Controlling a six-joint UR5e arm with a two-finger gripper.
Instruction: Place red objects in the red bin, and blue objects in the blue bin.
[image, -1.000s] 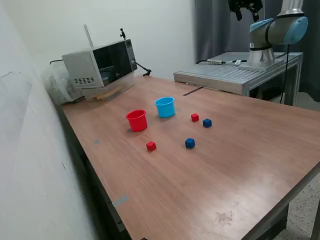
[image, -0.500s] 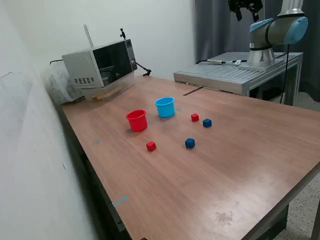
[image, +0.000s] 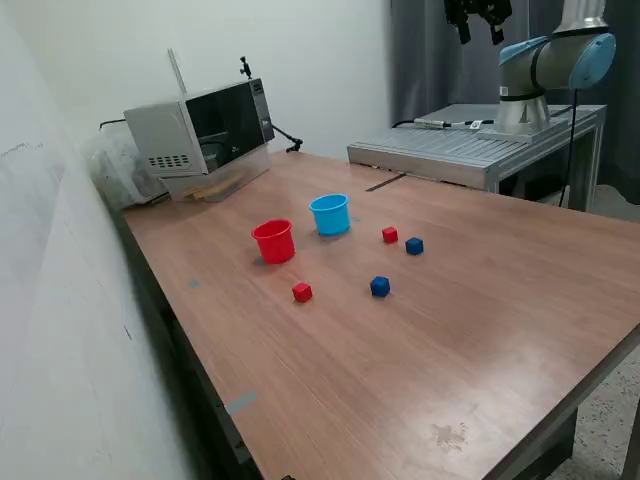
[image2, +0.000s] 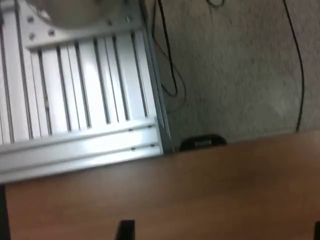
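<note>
In the exterior view the red cup (image: 273, 240) and the light blue cup (image: 330, 214) stand upright side by side on the wooden table (image: 470, 340). One red cube (image: 302, 292) lies in front of the red cup, another red cube (image: 389, 235) lies at the exterior view's right of the blue cup. One dark blue cube (image: 414, 245) lies beside that red cube, the other (image: 380, 287) lies nearer the front. My gripper (image: 478, 28) hangs high above the table's far end, open and empty. In the wrist view two dark fingertips (image2: 125, 230) show over bare wood; no cubes or cups show there.
A microwave-like grey box (image: 200, 125) stands at the table's far corner at the exterior view's left. A ribbed aluminium plate (image: 450, 150) carries the arm's base (image: 520, 110); it also shows in the wrist view (image2: 80, 100). Cables lie on the floor (image2: 240, 70) beyond the table edge.
My gripper has shifted a little toward the exterior view's left, high above the table. The cubes and cups have not moved.
</note>
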